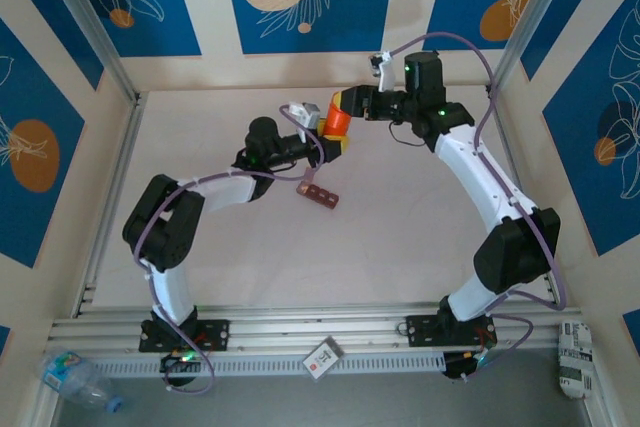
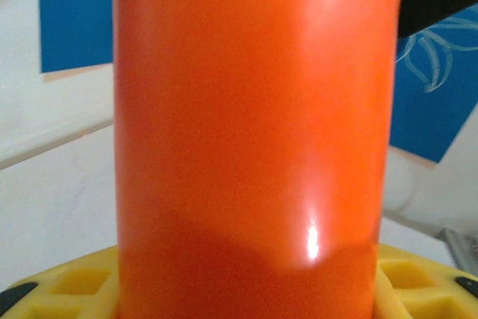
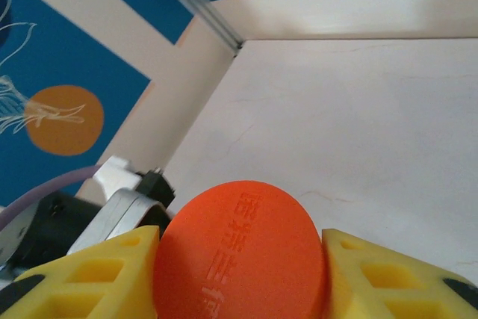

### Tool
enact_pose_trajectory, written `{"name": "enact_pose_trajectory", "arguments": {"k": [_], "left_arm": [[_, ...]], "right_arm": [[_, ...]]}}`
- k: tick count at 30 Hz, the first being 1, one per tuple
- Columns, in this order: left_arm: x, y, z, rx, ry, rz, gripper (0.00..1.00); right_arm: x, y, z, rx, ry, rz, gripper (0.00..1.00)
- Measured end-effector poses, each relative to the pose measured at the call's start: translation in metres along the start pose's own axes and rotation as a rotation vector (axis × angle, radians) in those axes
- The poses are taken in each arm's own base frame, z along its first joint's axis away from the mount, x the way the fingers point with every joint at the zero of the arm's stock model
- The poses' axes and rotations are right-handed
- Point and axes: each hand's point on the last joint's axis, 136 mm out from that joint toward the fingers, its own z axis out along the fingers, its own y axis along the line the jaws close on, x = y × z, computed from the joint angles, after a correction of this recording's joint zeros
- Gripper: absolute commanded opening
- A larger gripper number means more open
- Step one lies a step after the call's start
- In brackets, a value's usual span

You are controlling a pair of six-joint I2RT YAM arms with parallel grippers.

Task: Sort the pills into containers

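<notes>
The containers (image 1: 318, 194), a dark reddish-brown strip of four joined square compartments, are lying flat on the table, and nothing is touching them. I cannot make out whether any compartment has a pill in it. I am not seeing any loose pills around the strip either, so I am judging them to be inside the orange pill bottle (image 1: 335, 122).

That bottle is sitting just past the far side of the strip, apparently lifted clear of the table, and I am holding it between my two arms. My left pincer (image 1: 338, 144) is pinching the bottle's body (image 2: 254, 147), with the yellow fingers (image 2: 75, 289) pressing on either side of its lower part. My right pincer (image 1: 352, 105) is coming in from the right and pinching the round orange lid (image 3: 243, 248). Its yellow pads (image 3: 112, 267) are lying against both edges of the lid.

So I am judging this to be the opening step, with sorting not yet begun. The next move is calling for a firm hold on the body while the right wrist is twisting the lid off. The mouth needs to be staying upward so nothing spills before the bottle is over the strip.
</notes>
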Motion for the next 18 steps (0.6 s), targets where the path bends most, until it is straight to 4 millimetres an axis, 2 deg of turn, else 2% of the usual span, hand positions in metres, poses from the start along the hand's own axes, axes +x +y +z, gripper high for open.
{"name": "enact_pose_trajectory", "arguments": {"k": [8, 15, 18], "left_arm": [[0.012, 0.009, -0.002, -0.167, 0.049, 0.088, 0.00], [0.013, 0.014, -0.002, -0.204, 0.050, 0.114, 0.00], [0.012, 0.013, -0.002, -0.205, 0.049, 0.115, 0.00]], "right_arm": [[0.008, -0.004, 0.005, 0.101, -0.092, 0.024, 0.47], [0.007, -0.006, 0.007, 0.124, -0.104, 0.031, 0.48], [0.007, -0.006, 0.006, 0.123, -0.104, 0.036, 0.52]]}}
